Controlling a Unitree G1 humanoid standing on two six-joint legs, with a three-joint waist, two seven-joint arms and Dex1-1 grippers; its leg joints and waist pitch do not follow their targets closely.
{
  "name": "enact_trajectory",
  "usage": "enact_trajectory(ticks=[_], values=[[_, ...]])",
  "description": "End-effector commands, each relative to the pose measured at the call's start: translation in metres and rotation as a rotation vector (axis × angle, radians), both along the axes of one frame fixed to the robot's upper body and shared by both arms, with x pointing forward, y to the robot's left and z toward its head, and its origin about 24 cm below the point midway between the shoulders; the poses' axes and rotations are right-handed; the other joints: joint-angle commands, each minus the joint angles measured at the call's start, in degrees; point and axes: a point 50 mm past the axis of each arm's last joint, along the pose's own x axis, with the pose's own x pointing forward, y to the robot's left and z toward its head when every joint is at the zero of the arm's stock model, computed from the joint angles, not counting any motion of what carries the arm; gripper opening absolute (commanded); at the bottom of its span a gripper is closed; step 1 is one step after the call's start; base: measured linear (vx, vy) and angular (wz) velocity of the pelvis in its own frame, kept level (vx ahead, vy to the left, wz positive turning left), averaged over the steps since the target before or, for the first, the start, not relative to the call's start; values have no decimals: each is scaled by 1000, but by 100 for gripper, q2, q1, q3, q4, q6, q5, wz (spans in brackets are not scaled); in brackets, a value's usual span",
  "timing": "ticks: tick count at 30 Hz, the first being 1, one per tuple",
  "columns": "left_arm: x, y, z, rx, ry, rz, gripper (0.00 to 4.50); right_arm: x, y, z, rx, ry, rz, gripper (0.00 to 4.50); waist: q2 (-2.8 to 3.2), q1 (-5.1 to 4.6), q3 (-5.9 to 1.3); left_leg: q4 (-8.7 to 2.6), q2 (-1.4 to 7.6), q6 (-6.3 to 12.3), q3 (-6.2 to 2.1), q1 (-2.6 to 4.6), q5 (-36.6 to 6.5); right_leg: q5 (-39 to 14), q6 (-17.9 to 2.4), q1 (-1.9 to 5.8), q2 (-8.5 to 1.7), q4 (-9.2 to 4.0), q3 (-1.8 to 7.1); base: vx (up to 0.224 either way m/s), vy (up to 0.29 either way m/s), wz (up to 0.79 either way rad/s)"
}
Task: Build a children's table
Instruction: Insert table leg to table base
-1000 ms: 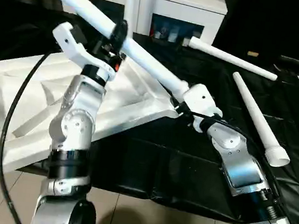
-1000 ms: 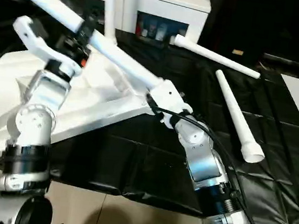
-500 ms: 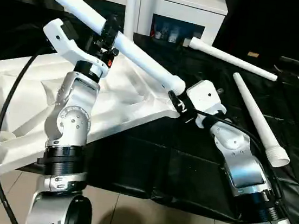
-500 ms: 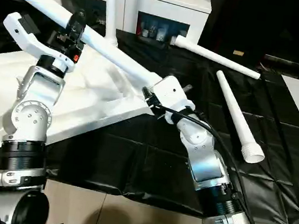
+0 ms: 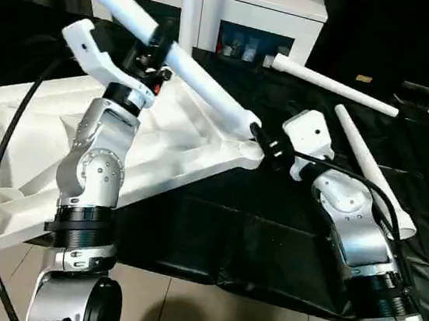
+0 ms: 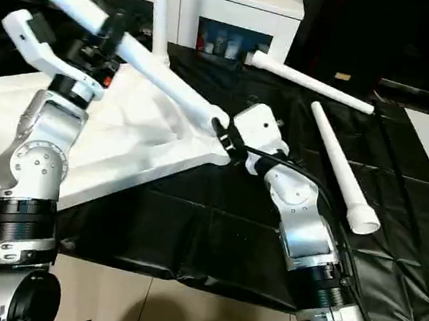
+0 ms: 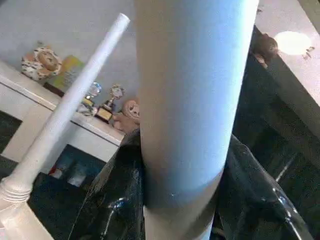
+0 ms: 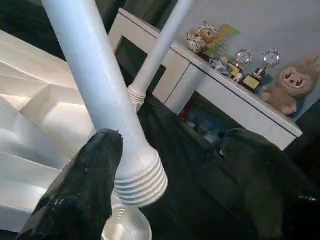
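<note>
Left gripper [image 5: 160,44] clamps a slanting leg [image 5: 200,88] at upper left; right gripper [image 8: 165,185] gapes around its ribbed end, centre frame.

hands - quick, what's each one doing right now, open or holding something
Left hand: shut on the table leg.
Right hand: open, fingers either side of that leg's threaded end, not gripping.

The held leg [image 5: 193,76] runs off the picture's top edge, its far end cut off.
</note>
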Motion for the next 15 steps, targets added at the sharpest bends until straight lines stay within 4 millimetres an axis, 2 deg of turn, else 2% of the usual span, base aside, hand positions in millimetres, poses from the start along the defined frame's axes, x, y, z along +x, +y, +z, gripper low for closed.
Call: enact_trajectory(ticks=[1, 3, 5, 7, 9, 12, 15], values=[[-3, -6, 7, 33, -34, -27, 162, 1, -3, 4, 1, -17, 0, 318, -22, 28, -465, -373, 45, 244, 29, 28, -1084, -1686, -483, 415, -264, -408, 255, 0, 0, 0], [-4, -8, 8, 45, -41, -41, 162, 1, -1, 4, 0, -13, 12, 313, -26, 25, -467, -373, 44, 244, 26, 21, -1062, -1655, -483, 420, -262, -403, 252, 0, 0, 0], [-6, -13, 9, 76, -64, -81, 162, 0, 3, 2, -9, 4, 47, 280, -23, 25, -470, -373, 47, 258, 26, 22, -1037, -1601, -502, 418, -261, -395, 255, 0, 0, 0], [-10, -19, 12, 107, -98, -135, 162, -1, 5, 3, -9, 15, 64, 331, -12, 32, -467, -380, 62, 268, 19, 24, -1015, -1533, -555, 417, -272, -382, 259, 0, 0, 0], [-12, -22, 13, 129, -114, -161, 162, -1, 5, 2, -24, 19, 73, 327, -8, 30, -469, -377, 62, 269, 24, 26, -1021, -1481, -609, 420, -269, -372, 265, 0, 0, 0], [-14, -25, 14, 158, -127, -193, 162, -2, 8, 0, -61, 22, 91, 376, -8, 31, -459, -382, 58, 240, 27, 25, -1045, -1535, -610, 423, -269, -382, 265, 0, 0, 0], [-17, -29, 16, 179, -142, -230, 162, 0, 10, -4, -106, 28, 72, 386, 0, 29, -455, -381, 53, 191, 27, 29, -1102, -1652, -569, 421, -270, -401, 265, 0, 0, 0]])
